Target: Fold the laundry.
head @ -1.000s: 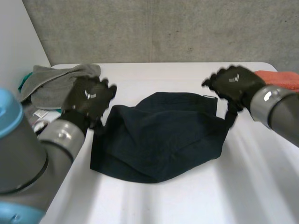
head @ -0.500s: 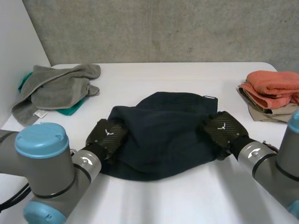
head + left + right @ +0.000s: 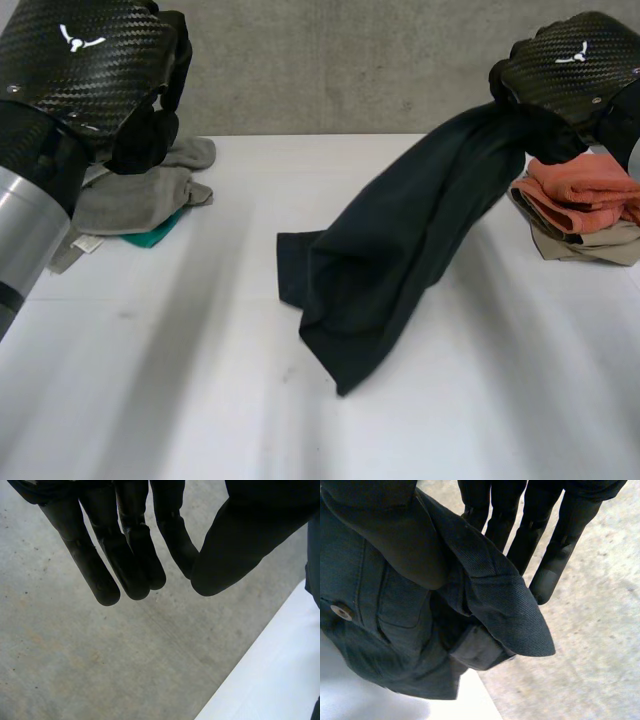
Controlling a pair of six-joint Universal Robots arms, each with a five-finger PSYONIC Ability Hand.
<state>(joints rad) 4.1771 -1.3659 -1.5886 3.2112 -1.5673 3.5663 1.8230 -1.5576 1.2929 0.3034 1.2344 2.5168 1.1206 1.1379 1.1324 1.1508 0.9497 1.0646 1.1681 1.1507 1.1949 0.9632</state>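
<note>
A dark garment point(image 3: 400, 250) with a button point(image 3: 341, 611) hangs from my right hand point(image 3: 570, 65), which is raised high at the right. Its lower part trails on the white table point(image 3: 200, 380) near the middle. In the right wrist view the thumb presses a fold of the garment point(image 3: 485, 590) against the fingers point(image 3: 545, 530), so this hand is shut on it. My left hand point(image 3: 85, 60) is raised high at the left, apart from the garment. Its fingers point(image 3: 130, 555) and thumb are drawn together with nothing between them.
A heap of grey towels point(image 3: 130, 195) over a teal cloth point(image 3: 150, 235) lies at the back left. At the right, under my right hand, folded orange cloth point(image 3: 585, 190) rests on beige cloth point(image 3: 575, 240). A concrete wall stands behind the table.
Both hands closed and rose from the table. The right hand lifted the garment with it; the left hand came up without cloth.
</note>
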